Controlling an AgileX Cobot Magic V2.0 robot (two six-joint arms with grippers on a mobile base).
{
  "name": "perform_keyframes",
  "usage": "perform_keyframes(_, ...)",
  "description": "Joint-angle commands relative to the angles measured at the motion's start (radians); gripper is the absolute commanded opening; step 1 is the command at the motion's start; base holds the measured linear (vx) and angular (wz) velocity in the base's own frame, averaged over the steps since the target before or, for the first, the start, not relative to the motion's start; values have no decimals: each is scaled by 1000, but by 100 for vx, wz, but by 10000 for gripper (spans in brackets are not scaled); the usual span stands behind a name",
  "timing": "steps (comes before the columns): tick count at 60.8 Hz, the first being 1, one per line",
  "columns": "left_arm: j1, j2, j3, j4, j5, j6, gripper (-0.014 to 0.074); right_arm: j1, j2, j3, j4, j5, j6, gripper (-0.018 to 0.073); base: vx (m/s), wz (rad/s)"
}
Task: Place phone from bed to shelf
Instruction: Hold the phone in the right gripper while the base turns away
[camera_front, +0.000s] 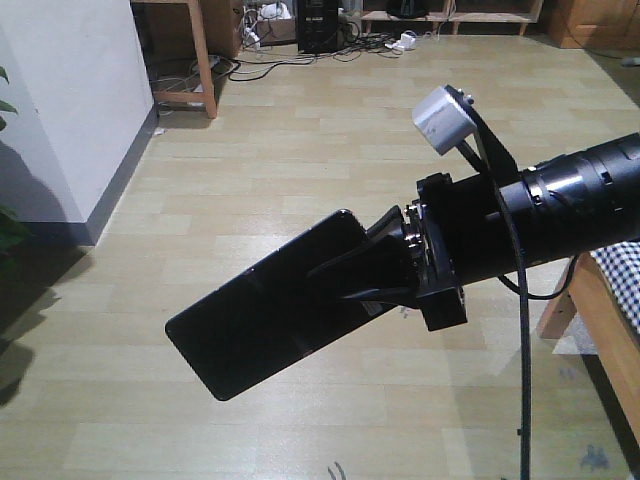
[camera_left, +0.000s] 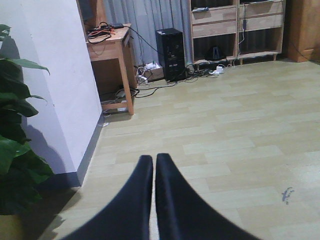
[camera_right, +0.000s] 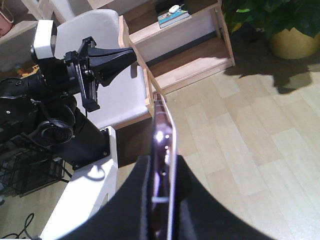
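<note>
Nothing legible anywhere. Pale strip of print near the top of the black tower (camera_front: 318, 25), too blurred to read. Phone (camera_front: 270, 305) face plain glossy black, without readable print. Teal book (camera_right: 172, 18) cover too small to make out.

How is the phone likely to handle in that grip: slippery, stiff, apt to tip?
Probably slippery: the phone looks glossy. Likely stiff, since it juts straight out unsupported. It may pivot, because the right gripper's fingers pinch only one end.
</note>
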Motion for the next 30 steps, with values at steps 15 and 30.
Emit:
perform_keyframes(15, -3, -4, -23, -9, -72, -6, 1, -2, -33, -25, 85, 67, -1, -2, 15, 4)
perform_keyframes(30, -3, -4, -23, -9, -72, -6, 1, -2, -33, -25, 85, 67, -1, -2, 19, -1)
